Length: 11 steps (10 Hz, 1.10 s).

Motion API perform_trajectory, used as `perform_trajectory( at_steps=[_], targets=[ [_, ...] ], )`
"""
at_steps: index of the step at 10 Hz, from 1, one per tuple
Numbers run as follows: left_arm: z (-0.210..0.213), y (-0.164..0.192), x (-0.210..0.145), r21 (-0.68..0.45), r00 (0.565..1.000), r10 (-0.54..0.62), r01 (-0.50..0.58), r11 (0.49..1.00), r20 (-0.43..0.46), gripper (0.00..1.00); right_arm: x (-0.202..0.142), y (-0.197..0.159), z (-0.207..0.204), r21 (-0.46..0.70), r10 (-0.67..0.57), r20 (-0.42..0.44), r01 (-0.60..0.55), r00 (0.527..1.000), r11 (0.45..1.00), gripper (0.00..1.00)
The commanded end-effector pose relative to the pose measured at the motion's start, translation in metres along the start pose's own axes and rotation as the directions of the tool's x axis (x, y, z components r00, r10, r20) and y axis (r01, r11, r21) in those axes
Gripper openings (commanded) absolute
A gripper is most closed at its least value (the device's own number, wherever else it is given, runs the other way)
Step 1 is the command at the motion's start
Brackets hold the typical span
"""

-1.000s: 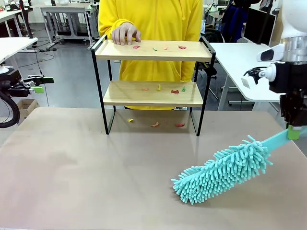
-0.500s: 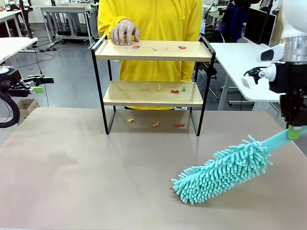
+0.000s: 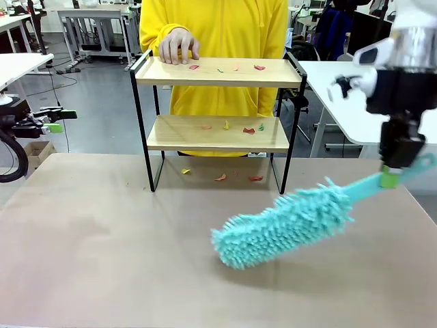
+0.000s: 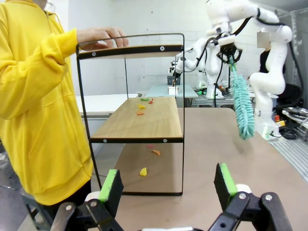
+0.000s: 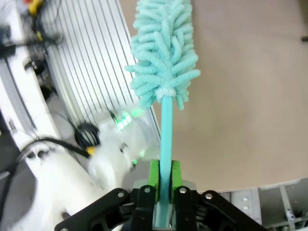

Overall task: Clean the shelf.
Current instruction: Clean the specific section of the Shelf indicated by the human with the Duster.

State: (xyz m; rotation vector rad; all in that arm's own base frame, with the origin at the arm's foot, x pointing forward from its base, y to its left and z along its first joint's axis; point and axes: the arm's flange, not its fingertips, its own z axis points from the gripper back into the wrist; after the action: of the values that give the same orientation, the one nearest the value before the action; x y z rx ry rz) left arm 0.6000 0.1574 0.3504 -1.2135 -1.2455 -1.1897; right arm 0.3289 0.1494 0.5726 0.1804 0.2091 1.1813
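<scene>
Two littered tiers on the shelf point(image 3: 218, 72); right gripper point(image 3: 390, 179) pinches the microfibre duster point(image 3: 283, 222) by its handle — head free to sweep (left gripper point(image 4: 166, 185) wide, idle).

Front camera: fixed, robot's side, faces across table point(image 3: 102, 260) toward shelf point(image 3: 218, 72) and person point(image 3: 225, 27), mid-range. Left wrist: low, off shelf's end, looking along its boards. Right wrist: close along duster point(image 5: 163, 57), apparently tilted downward. All three share table and duster; front and left wrist also share shelf.
</scene>
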Motion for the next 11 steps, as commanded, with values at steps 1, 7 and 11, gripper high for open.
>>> perform_trajectory(
  at_steps=[1, 7, 11],
  targets=[
    [0.0, -0.002, 0.003, 0.001, 1.0, -0.009, 0.009, 1.0, 0.001, 1.0, 0.035, 0.032, 0.019, -0.023, -0.154, 0.14, 0.158, 0.978, 0.987, 0.13],
    [0.0, -0.002, 0.003, 0.001, 1.0, -0.009, 0.009, 1.0, 0.001, 1.0, 0.115, 0.12, 0.058, 0.09, -0.365, 0.547, 0.38, 0.753, 0.92, 0.13],
    [0.0, -0.002, 0.003, 0.001, 1.0, -0.009, 0.009, 1.0, 0.001, 1.0, 0.113, 0.113, 0.059, 0.022, -0.349, 0.463, 0.383, 0.815, 0.923, 0.13]
  ],
)
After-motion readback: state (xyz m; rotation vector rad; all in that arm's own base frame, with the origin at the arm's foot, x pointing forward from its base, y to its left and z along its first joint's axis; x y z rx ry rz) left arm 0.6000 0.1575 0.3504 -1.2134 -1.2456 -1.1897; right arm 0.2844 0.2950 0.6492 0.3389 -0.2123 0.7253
